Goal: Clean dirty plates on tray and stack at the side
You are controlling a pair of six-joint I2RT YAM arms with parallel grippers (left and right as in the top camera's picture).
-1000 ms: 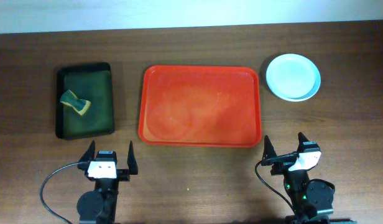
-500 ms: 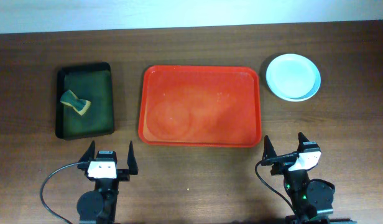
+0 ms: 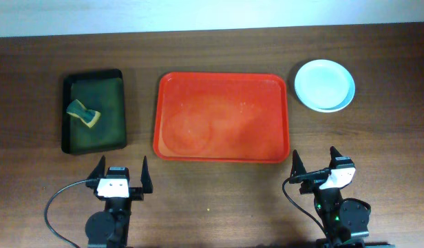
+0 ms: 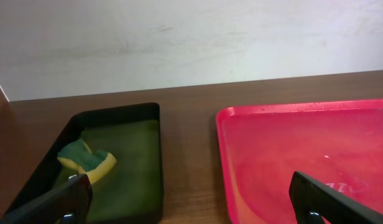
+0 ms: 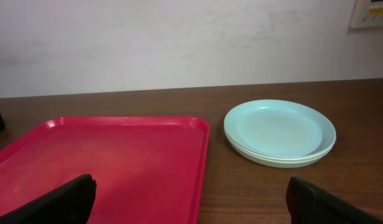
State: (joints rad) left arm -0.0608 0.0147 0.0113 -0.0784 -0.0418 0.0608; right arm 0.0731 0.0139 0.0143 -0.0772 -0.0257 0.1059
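Observation:
The red-orange tray (image 3: 222, 117) lies at the table's middle with nothing on it; it also shows in the left wrist view (image 4: 303, 155) and the right wrist view (image 5: 104, 162). The plates (image 3: 325, 85) sit stacked on the table to the right of the tray, pale mint-blue on top, and show in the right wrist view (image 5: 280, 130). My left gripper (image 3: 120, 173) is open and empty near the front edge, below the tray's left corner. My right gripper (image 3: 321, 170) is open and empty near the front edge, below the tray's right corner.
A dark green tray (image 3: 95, 111) stands left of the red tray and holds a green-and-yellow sponge (image 3: 84, 114), which also shows in the left wrist view (image 4: 87, 159). A pale wall runs behind the table's far edge.

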